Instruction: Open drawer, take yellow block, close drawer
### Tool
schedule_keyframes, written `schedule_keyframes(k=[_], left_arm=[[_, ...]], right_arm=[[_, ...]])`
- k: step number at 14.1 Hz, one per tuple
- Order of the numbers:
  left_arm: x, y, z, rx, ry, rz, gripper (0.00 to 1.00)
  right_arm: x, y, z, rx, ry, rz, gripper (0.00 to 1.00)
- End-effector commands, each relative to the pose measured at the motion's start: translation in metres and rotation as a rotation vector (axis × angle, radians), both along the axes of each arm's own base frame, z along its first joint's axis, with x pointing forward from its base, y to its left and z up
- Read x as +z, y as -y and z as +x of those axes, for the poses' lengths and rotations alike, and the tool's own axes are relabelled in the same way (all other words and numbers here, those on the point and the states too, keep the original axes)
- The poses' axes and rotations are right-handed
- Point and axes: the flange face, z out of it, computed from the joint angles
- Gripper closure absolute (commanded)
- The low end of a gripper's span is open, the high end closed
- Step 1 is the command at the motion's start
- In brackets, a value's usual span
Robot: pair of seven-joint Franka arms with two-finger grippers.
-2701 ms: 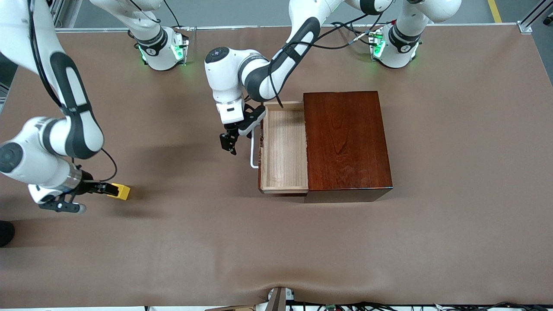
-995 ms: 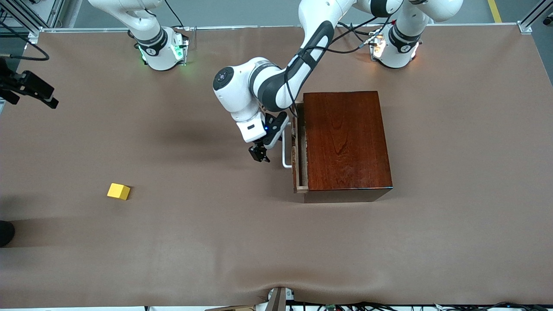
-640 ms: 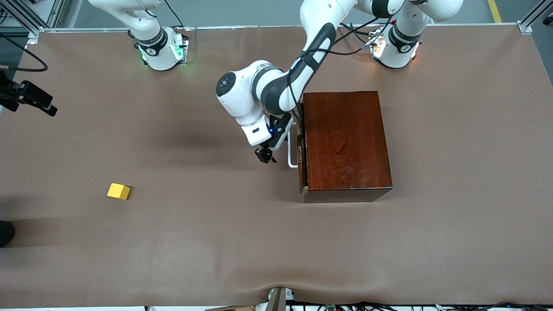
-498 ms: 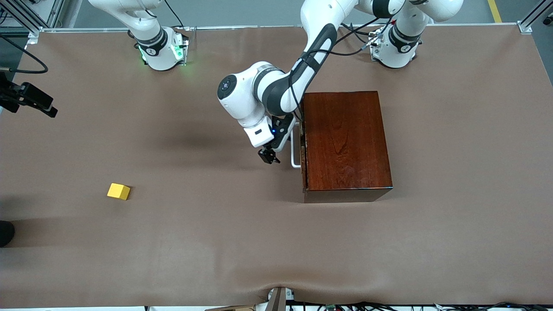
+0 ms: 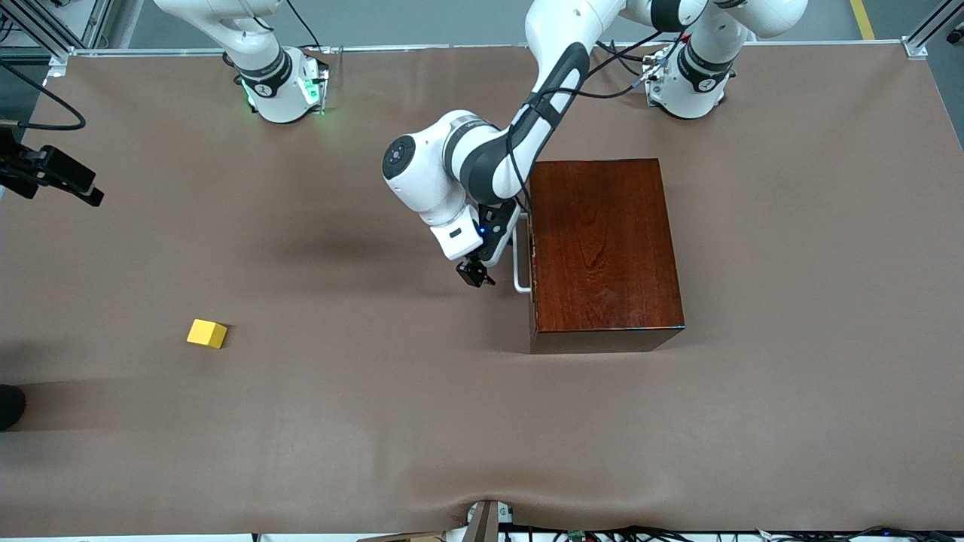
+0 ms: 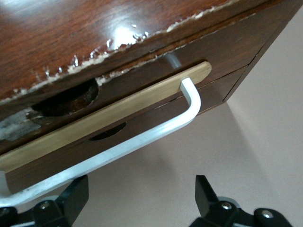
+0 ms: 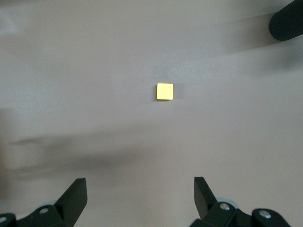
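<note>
The wooden box [image 5: 606, 252] sits a little right of the middle of the front view, glossy and reddish-brown, with its drawer [image 6: 118, 137] pushed in — only the dark front and the white bar handle [image 5: 520, 260] stick out from the side that faces the right arm's end of the tabletop [image 5: 482, 421]. With the drawer shut, nothing of its inside shows, so what it may hold cannot be told. In the left wrist view a pale wood strip runs along the top edge of the drawer front, the box's top edge above it is chipped and worn, and the handle [image 6: 142, 139] curves across the middle of the frame.

The left gripper [image 5: 474, 275] hangs just beside the handle, near the center of the front view, low over the tabletop. Its fingers [image 6: 71, 198] stand wide apart at the bottom of the left wrist view, with nothing between them; the handle's long bar crosses just above them, not gripped.

The yellow block [image 5: 207, 333] lies alone on the bare tabletop at the lower left of the front view, well apart from the box and nearer to the front camera than the handle. The right wrist view looks straight down on the block [image 7: 165, 91], small and square near the middle of the frame.

The right gripper [image 7: 139, 196] is raised high over the right arm's end of the tabletop, above the block; part of it shows dark at the left edge of the front view [image 5: 56, 175]. Its fingers [image 7: 73, 198] are spread wide and hold nothing — the arm waits.
</note>
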Motion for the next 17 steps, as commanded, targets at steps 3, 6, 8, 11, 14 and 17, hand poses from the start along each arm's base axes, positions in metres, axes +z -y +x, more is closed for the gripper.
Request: schedule_keyframes(k=[3,6,8,11,14,17], left_arm=[[0.011,-0.016,0.005,0.0,-0.017,0.043,0.0],[0.025,-0.012,0.007,-0.021,-0.018,0.009,0.0],[0.057,-0.005,0.009,-0.038,0.015,-0.067,0.0],[0.089,-0.009,0.015,-0.052,0.011,-0.131,0.0],[0.143,-0.032,0.033,-0.079,0.007,-0.201,0.0],[0.215,-0.086,0.067,-0.099,0.002,-0.295,0.0]], right_arm=[[0.003,0.001,0.003,0.006,-0.009,0.01,0.0],[0.03,0.003,0.002,0.075,0.042,-0.039,0.0],[0.022,0.006,0.003,0.076,0.026,-0.035,0.0],[0.012,0.006,0.002,0.069,-0.012,-0.029,0.0],[-0.01,0.01,0.001,0.062,-0.057,-0.02,0.0],[-0.026,0.024,0.001,0.024,-0.078,0.052,0.0]])
